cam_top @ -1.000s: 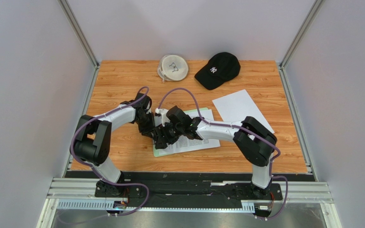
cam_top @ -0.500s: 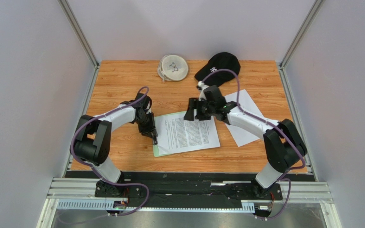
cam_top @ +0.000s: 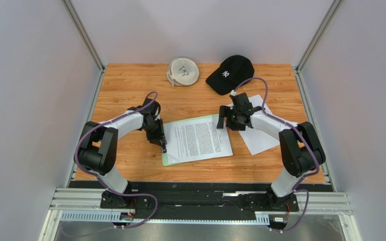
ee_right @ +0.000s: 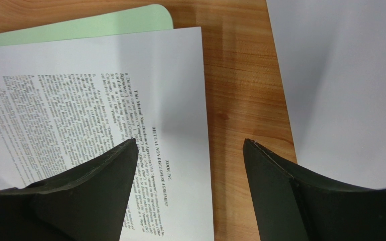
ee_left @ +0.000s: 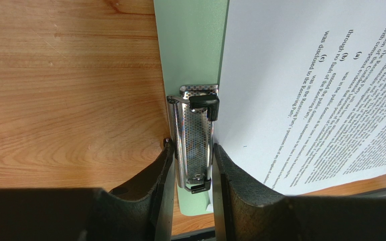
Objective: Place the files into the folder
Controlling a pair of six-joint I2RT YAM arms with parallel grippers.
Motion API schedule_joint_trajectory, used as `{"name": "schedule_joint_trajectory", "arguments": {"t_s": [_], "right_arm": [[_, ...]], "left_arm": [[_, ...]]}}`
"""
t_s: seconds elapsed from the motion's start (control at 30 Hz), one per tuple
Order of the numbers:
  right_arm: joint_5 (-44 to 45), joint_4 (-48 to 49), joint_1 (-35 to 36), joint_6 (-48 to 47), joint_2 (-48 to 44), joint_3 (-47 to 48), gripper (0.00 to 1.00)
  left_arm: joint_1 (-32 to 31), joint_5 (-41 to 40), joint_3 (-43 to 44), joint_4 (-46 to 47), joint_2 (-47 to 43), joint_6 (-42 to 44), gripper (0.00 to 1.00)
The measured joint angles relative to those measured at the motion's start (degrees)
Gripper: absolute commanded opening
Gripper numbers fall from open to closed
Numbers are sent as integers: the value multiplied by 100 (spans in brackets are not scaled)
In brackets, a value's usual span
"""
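The mint-green folder (cam_top: 166,159) lies on the table with a printed sheet (cam_top: 200,139) on it. My left gripper (cam_top: 161,143) is shut on the folder's metal clip (ee_left: 195,135) at its left short end. In the left wrist view the sheet's (ee_left: 306,90) edge lies beside the clip on the green board (ee_left: 192,45). My right gripper (cam_top: 222,120) is open and empty, over the sheet's right end. In the right wrist view its fingers (ee_right: 190,141) span the printed sheet (ee_right: 104,85) and bare wood. A blank sheet (cam_top: 260,142) lies to the right, also seen in the right wrist view (ee_right: 341,75).
A black cap (cam_top: 230,74) and a round white case with glasses (cam_top: 183,71) drawn on its lid sit at the table's back edge. Grey walls and metal rails close in the wooden table (cam_top: 124,95) on three sides.
My right arm has swung away from the clip area to the back right, leaving the printed sheet lying on the folder. My left gripper has stayed on the clip.
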Motion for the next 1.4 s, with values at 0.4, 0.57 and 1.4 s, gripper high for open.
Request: {"name": "schedule_joint_trajectory", "arguments": {"t_s": [0.4,0.57,1.4], "right_arm": [[-61,-72,326,-101,175,46,80],[-90,-81,551,-103,179,199,80],[-59,-68,901,-232,181,313,79]], "left_arm": [[0,0,0,-2,0,0,0],[0,0,0,0,0,0,0],[2,-33,2,-57,0,0,0]]}}
